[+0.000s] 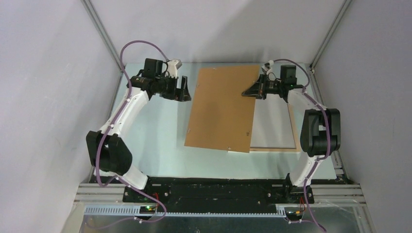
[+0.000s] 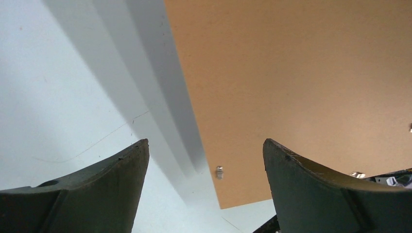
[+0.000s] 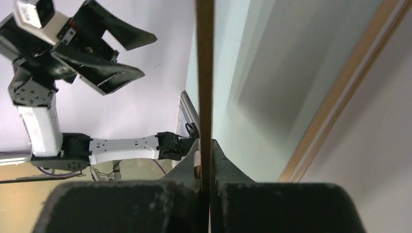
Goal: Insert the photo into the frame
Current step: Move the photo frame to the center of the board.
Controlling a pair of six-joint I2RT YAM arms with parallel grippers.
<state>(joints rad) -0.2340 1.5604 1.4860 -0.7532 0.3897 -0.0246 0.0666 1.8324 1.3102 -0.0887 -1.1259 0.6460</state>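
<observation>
Pale grey-green table (image 1: 160, 141), 1 frame (image 1: 274, 128) lying flat on its right half, pale wood edges showing along the near and right sides, grey centre, brown backing board (image 1: 221, 107) covering the frame's left part, thin white strip (image 1: 239, 151) at the board's near corner

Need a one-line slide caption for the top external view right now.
Right gripper pinches the brown backing board by its edge, partly over the frame; left gripper open alongside.
</observation>
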